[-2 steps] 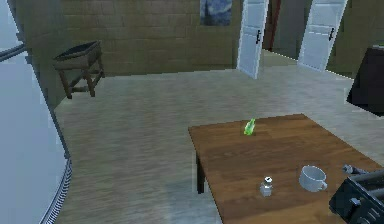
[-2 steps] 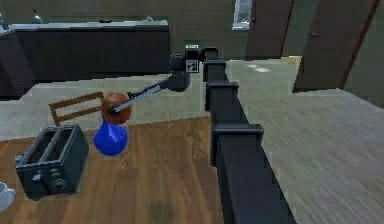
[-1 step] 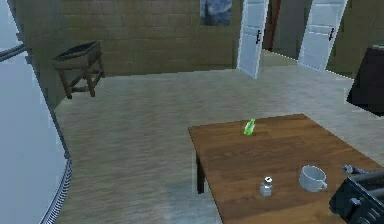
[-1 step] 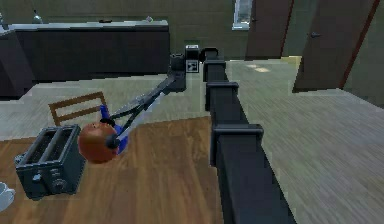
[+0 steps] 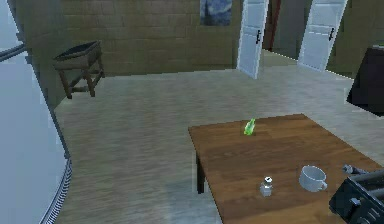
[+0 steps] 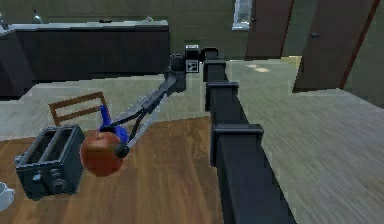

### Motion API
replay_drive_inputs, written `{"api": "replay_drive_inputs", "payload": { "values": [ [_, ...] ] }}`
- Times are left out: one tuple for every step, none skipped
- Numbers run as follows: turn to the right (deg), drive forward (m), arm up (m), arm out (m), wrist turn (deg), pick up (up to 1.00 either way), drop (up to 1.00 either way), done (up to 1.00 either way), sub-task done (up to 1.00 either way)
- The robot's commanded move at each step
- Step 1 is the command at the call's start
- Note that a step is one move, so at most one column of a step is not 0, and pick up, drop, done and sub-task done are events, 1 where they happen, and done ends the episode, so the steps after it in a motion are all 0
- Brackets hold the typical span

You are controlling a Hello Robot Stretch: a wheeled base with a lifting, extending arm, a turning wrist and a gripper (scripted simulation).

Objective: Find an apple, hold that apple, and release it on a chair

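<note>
Forward view, from the left: a pale fridge point(image 5: 25, 130), a small dark stand point(image 5: 80, 62) by the far wall, then the wooden surface point(image 5: 230, 150) with a green thing point(image 5: 250, 126), a shaker point(image 5: 267, 186) and a white cup point(image 5: 313, 178). The arm side view adds more: a grey toaster point(image 6: 50, 160) on the wood, a wooden chair point(image 6: 78, 105) just behind it, and the red apple point(image 6: 100, 157) hanging above the wood in the pincer point(image 6: 120, 142). I cannot tell the spread of its fingers. The dark arm point(image 6: 235, 140) runs up on the right.
</note>
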Motion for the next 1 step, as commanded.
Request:
{"api": "replay_drive_inputs", "payload": {
  "values": [
    [0.0, 0.0, 0.0, -0.42, 0.0, 0.0, 0.0, 0.0, 0.0]
  ]
}}
